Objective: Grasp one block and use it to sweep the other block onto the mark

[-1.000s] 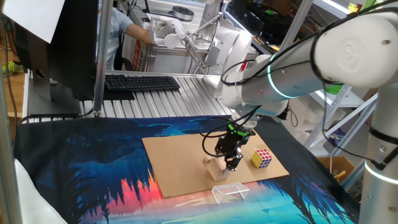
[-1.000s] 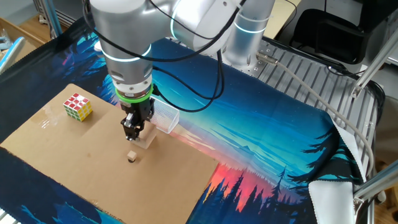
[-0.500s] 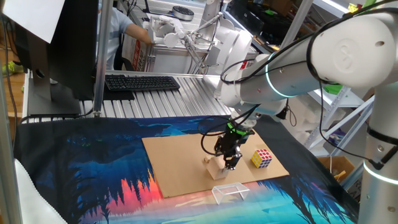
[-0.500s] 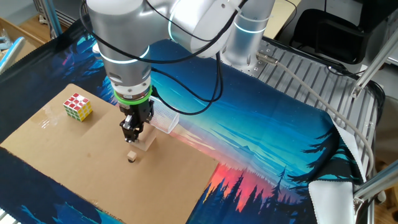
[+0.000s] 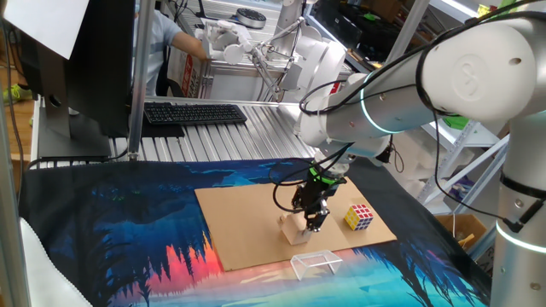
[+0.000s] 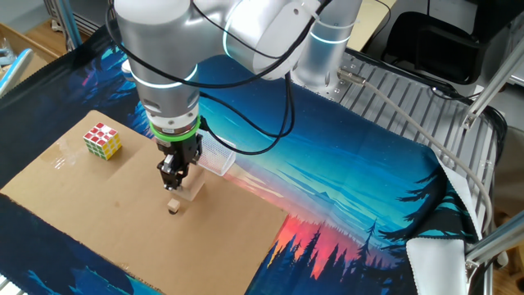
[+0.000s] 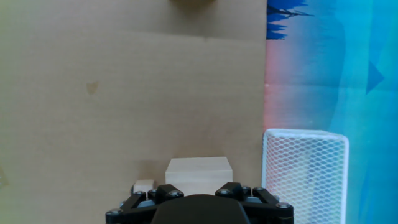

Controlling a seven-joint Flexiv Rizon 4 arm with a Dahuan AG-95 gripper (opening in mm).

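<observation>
Gripper (image 6: pixel 172 182) clamped on the tan cube (image 7: pixel 199 176), standing on the cardboard sheet (image 6: pixel 90 209).

I count one tan cube, one tiny wooden piece (image 6: pixel 173 206) just beside it, one puzzle cube (image 6: pixel 102 140) well apart, and one clear mesh-walled frame (image 7: pixel 305 174) with nothing in it that I can see. I make out a faint mark (image 7: pixel 92 88) further along the cardboard.
</observation>
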